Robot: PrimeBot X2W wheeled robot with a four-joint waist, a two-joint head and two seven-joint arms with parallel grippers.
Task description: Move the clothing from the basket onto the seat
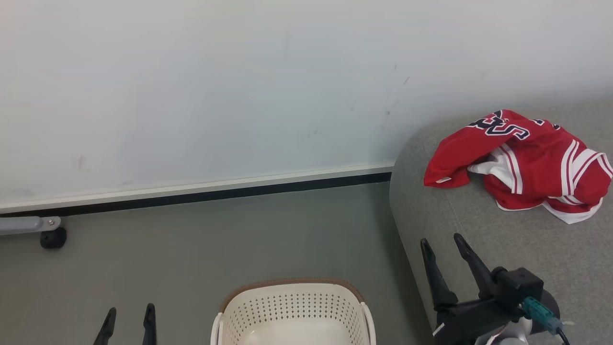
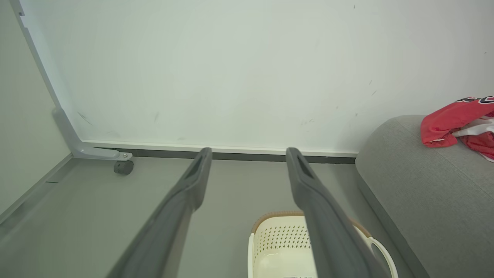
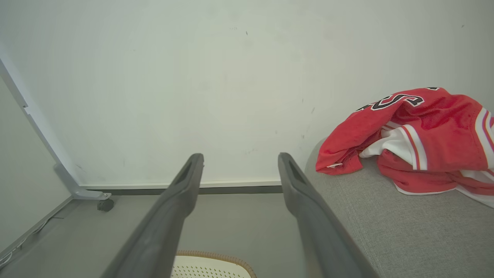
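Looking down from the head view: soft red clothing (image 1: 522,163) with white stripes and navy-white lettering lies heaped on the grey woven-fabric sofa seat (image 1: 479,239). It is up and right of the cream-white perforated plastic basket (image 1: 292,304) with the brown rim, and well apart from it. The basket interior is bare as far as it shows; its near part is cut off. The left gripper (image 1: 131,309) is just left of the basket, fingers spread, nothing between them. The right gripper (image 1: 441,239) is right of the basket at the seat's rounded edge, likewise released and empty.

Left wrist view: the basket sits below the parted fingers, its pale bottom showing no cloth. A grey frame foot with a black castor (image 2: 123,166) stands well left of the basket.

Right wrist view: the fingers are parted with nothing held, the basket rim is below them, and the clothing is up and right of it on the seat.

Judgement: the transfer looks complete. To finish well, check the basket's hidden near part before calling it done. Keep both grippers off the heap, since snagging the loose cloth could drag it off the seat.
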